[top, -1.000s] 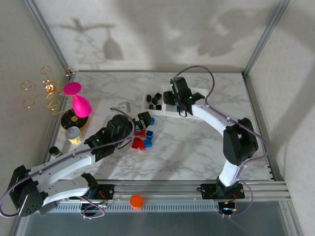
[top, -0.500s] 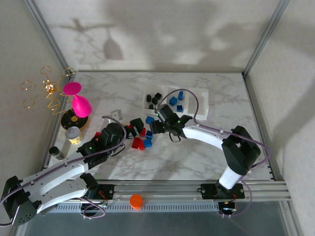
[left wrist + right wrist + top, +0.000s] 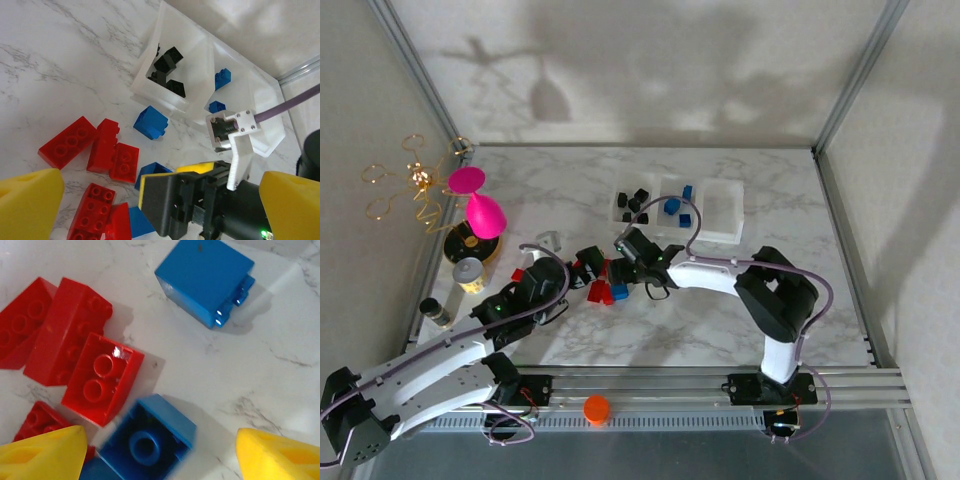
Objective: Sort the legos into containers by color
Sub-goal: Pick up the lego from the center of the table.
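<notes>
At the near rail, an orange round plastic cap (image 3: 597,408). Just beyond, over the white marbled desk (image 3: 720,320), the left pincer (image 3: 560,282), spread wide, yellow foam pads (image 3: 27,200) far apart and holding nothing, facing a loose heap of small plastic toy bricks (image 3: 608,290). In that heap, near the desk's middle: red bricks (image 3: 112,157) lying against one another, loose blue bricks (image 3: 150,121) beside them. Low over the same heap, the right pincer (image 3: 160,455), likewise gaping wide and gripping nothing, with an upturned blue brick (image 3: 145,440) between its yellow tips and a red two-stud brick (image 3: 100,375) just beside. Farther back, three small translucent white rectangular trays (image 3: 720,208) in a row: black bricks (image 3: 635,203) in the left one, sorted blue bricks (image 3: 676,207) in the middle one. Off to the far left, a pink goblet-shaped ornament (image 3: 480,208).
</notes>
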